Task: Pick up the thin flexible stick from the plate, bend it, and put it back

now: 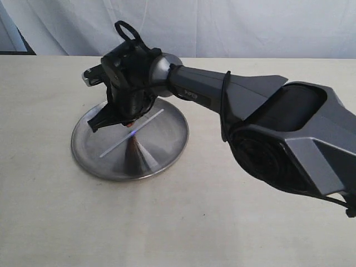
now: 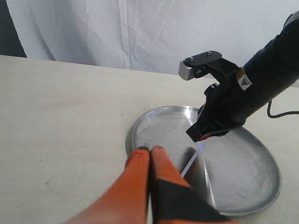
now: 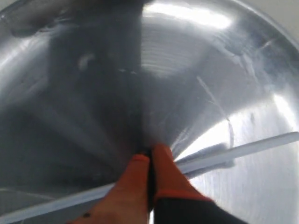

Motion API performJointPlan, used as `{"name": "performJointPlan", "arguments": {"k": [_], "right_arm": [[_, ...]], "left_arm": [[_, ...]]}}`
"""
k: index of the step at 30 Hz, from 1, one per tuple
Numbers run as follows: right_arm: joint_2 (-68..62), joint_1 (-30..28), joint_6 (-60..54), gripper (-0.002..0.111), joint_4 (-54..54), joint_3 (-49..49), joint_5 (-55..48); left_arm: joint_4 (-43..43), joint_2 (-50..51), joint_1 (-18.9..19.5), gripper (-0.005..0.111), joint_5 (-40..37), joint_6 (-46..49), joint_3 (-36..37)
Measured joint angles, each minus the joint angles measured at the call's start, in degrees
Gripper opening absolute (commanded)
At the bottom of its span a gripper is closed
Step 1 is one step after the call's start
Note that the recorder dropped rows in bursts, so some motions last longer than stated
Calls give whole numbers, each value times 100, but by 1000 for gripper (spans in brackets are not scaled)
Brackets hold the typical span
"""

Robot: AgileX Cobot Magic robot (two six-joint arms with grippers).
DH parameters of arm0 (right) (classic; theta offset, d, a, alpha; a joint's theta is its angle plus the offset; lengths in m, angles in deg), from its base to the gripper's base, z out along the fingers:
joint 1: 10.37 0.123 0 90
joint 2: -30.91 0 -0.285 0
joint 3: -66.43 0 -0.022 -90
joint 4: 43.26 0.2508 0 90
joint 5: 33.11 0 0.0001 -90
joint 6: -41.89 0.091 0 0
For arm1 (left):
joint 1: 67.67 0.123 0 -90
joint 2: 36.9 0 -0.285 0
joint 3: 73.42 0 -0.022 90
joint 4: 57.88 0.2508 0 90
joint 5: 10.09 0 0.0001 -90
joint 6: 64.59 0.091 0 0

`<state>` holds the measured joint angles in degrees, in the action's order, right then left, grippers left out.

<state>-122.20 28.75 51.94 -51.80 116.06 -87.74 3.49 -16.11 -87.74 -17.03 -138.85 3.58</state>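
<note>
The shiny silver plate [image 1: 161, 146] sits left of centre on the table. The thin whitish stick [image 1: 117, 146] lies straight and flat across it, glinting bluish near its middle. My right gripper [image 1: 128, 121] reaches across and hangs over the stick's middle. In the right wrist view its orange fingers [image 3: 149, 153] are shut, and the stick [image 3: 261, 145] runs crosswise under them on the plate [image 3: 196, 56], not between them. My left gripper [image 2: 150, 149] is shut on nothing high above the table, facing the right gripper [image 2: 203, 136].
The right arm's thick grey body [image 1: 289, 133] stretches over the right half of the beige table [image 1: 167, 222]. A white curtain [image 1: 222, 22] hangs behind the table's far edge. The left arm does not show in the exterior view.
</note>
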Motion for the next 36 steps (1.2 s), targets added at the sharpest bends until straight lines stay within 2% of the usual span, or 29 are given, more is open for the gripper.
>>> {"name": "performJointPlan", "arguments": {"k": [4,7,11,12,13,20,24,36], "right_arm": [[133,0,-51,1,-33,0,-39],[189,0,-256,9,-221,0,-80],[188,-34,242,32,-404,0,-300],[188,-56,467,43,-411,0,-322],[188,-66,783,47,-397,0,-331],[118,-82,2297,48,129,0,96],[-120,-82,2703,47,496,0,-12],[-196,-26,2879,47,485,68,-408]], "left_arm": [[0,0,0,0,0,0,0],[0,0,0,0,0,0,0],[0,0,0,0,0,0,0],[0,0,0,0,0,0,0],[0,0,0,0,0,0,0],[0,0,0,0,0,0,0],[0,0,0,0,0,0,0],[0,0,0,0,0,0,0]]}}
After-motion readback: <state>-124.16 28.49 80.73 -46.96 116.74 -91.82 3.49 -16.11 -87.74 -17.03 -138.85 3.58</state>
